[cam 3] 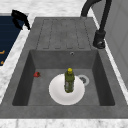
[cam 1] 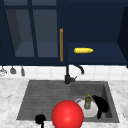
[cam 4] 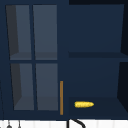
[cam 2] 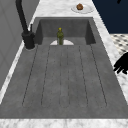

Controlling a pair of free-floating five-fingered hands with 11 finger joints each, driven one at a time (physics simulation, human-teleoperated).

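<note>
Right robot hand (cam 1: 100, 105) away from bottle (cam 1: 88, 101) on plate (cam 1: 93, 112).

Two plain black hands (cam 1: 100, 105) with slender, human-like fingers (cam 3: 25, 23).

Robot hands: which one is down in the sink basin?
Neither. The right robot hand is held up, clear of the basin with the white plate and green bottle. The left robot hand hangs at the sink's front edge.

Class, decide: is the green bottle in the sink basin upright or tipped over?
Upright. The green bottle stands on the white plate, yellow cap uppermost, in the front and both side views.
</note>
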